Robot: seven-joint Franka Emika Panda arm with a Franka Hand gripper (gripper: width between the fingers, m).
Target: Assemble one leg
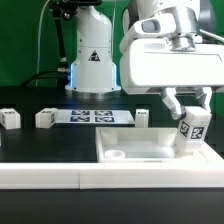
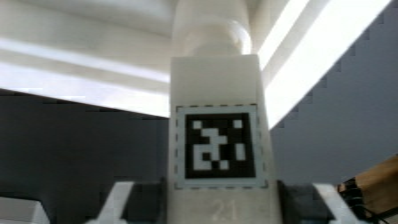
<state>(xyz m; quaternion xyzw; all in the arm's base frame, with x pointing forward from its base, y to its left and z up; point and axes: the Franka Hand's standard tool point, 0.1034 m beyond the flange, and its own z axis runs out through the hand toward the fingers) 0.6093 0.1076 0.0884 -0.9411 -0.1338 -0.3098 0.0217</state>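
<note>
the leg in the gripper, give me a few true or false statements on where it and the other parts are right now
1. The gripper is shut on the leg, which is tilted. True.
2. The leg lies flat on the marker board. False: it is held at the exterior view's right end of the white panel.
3. Two loose legs sit on the exterior view's left of the marker board. True.
4. The round socket near the panel's other end has a leg in it. False: it is empty.
</note>
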